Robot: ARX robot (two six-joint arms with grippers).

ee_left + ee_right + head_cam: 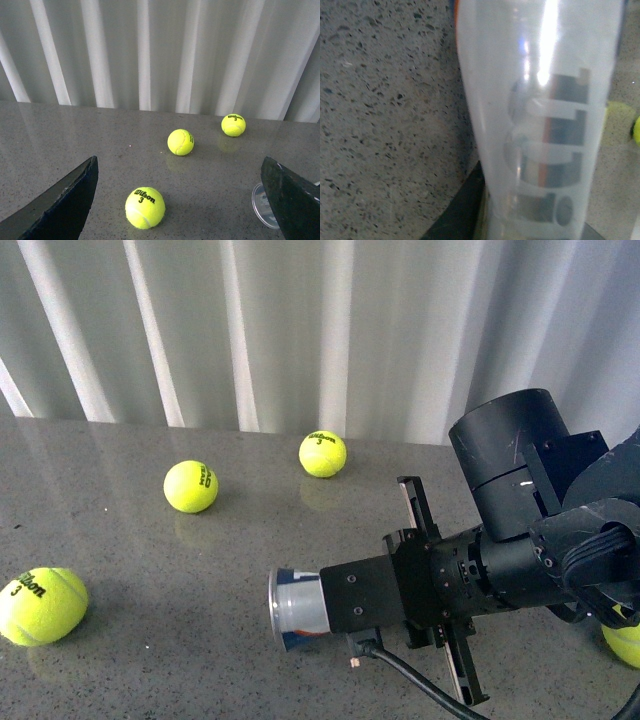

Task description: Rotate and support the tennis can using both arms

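1. The left claw (179, 160) has its jaws spread wide and grips nothing. It hangs over the grey tabletop (150, 560), and the left arm does not show in the front view.
2. Three tennis balls lie loose on the tabletop left of the can: the near ball (40, 605), the middle ball (190, 486) and the far ball (322, 453). All three are well apart from the can.
3. The tennis can (295, 608) lies on its side with its rimmed end pointing left, sticking out from the right arm's wrist. I cannot tell whether it rests on the tabletop or hangs just above it.
4. The right claw (350, 602) appears clenched on the tennis can. In the right wrist view the clear tube fills the picture, with a dark finger (457, 217) against it.
5. Judged step: the right arm has the can, and the left arm's support is not yet given.
6. The next move calls for the left claw to reach the can's free end, which sits just beside one of its fingers in the left wrist view. Its jaws should be wide enough to take the tube, and it should steer clear of the near ball.
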